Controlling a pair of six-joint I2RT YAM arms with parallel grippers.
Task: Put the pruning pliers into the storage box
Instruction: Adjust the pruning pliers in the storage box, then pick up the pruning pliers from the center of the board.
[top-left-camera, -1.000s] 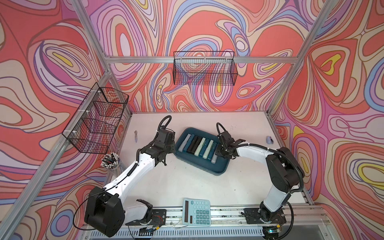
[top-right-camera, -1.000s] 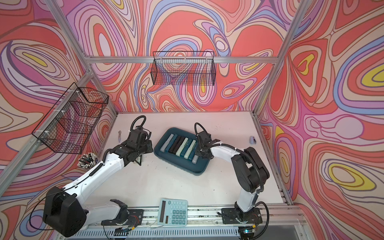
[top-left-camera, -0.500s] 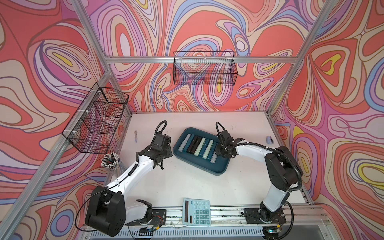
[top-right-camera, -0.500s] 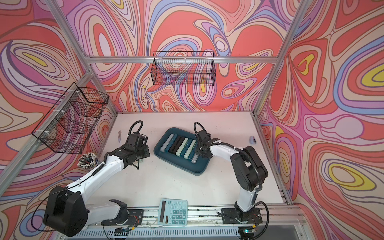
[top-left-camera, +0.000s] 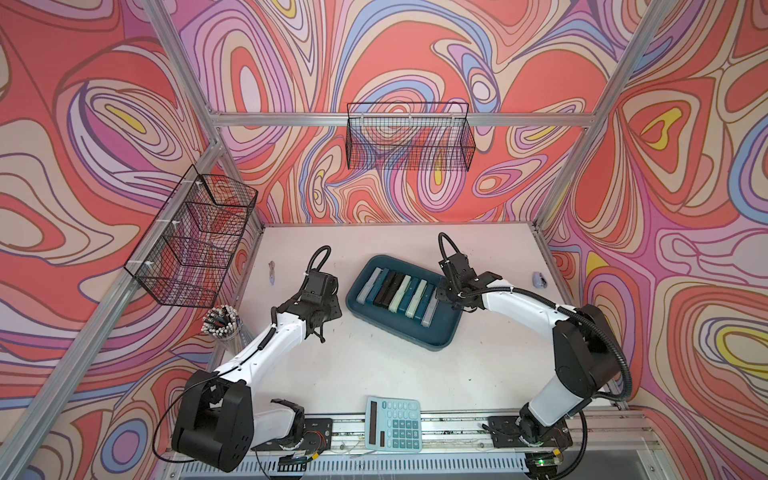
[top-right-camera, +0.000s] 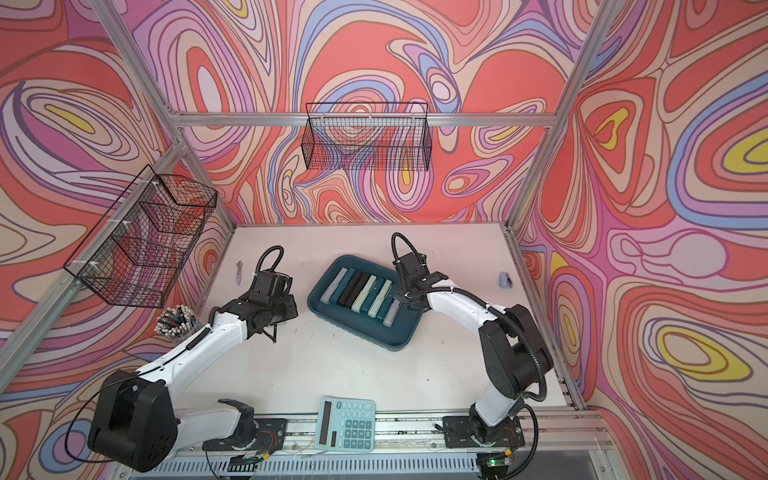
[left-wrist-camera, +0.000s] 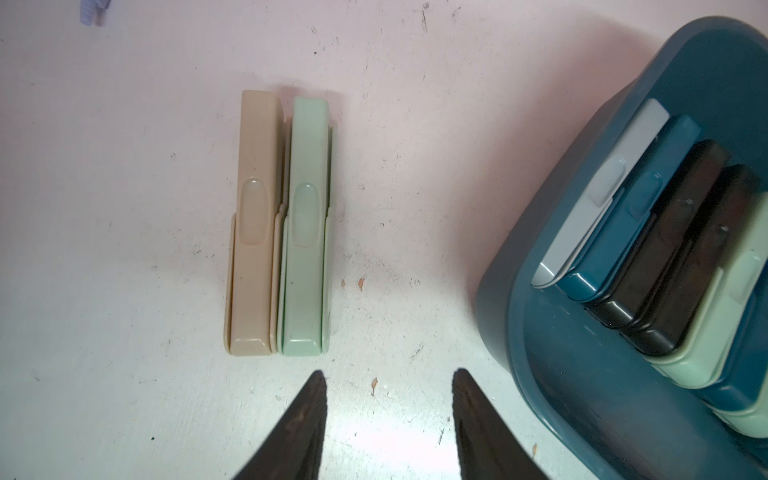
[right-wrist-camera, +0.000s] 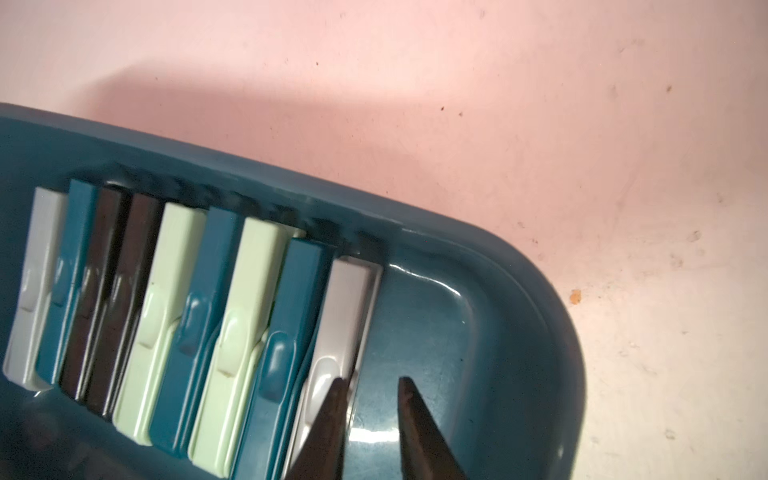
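**Nine pliers lying in the box, two outside**

The storage box (top-left-camera: 432, 338) is sitting near the middle of the surface (top-left-camera: 374, 374), turned at an angle. Both top views are showing a row of pruning pliers (top-left-camera: 401, 293) lying side by side inside it. The right wrist view is showing nine of them — grey, teal, two black, pale green, teal, pale green, teal and an end grey plier (right-wrist-camera: 345, 316) — each with one end close to the box's long wall.

The right pincer (right-wrist-camera: 372, 380) is hanging over that end of the row with its jaws standing narrowly apart. One fingertip (right-wrist-camera: 332, 415) is overlapping the end grey plier's edge, and the other is over bare box floor. Nothing looks clamped between them, and whether the fingertip is touching the plier cannot be told.

Two more pliers are lying outside on the surface, near the box. They are a beige plier (left-wrist-camera: 253, 224) and a pale green plier (left-wrist-camera: 305, 224), parallel and touching along their long sides. The left pincer (left-wrist-camera: 388, 374) is hovering near their ends, offset toward the box. Its jaws are parted moderately wide, with only bare surface showing between them. In the top views the left arm (top-left-camera: 282, 332) is hiding this pair.

A calculator (top-left-camera: 393, 424) is lying at the front edge, well apart from the box.
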